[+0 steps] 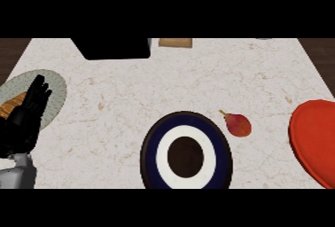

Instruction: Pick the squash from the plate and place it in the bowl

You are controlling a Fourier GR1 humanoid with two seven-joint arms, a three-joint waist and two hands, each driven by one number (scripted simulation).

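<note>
A pale grey-green plate [56, 91] lies at the counter's left edge. On it shows part of an orange squash [11, 107], mostly hidden by my left hand [26, 116]. That hand lies over the plate's right half with straight fingers pointing away from me; it is open, and I cannot tell whether it touches the squash. The bowl [152, 150], navy outside with a white ring and a dark brown centre, stands at the front middle and holds nothing. My right hand shows nowhere.
A small red-orange fruit with a stem [237, 124] lies just right of the bowl. A large red dish [317, 142] sits at the right edge. A black block [114, 48] and a tan item [175, 43] stand at the back edge.
</note>
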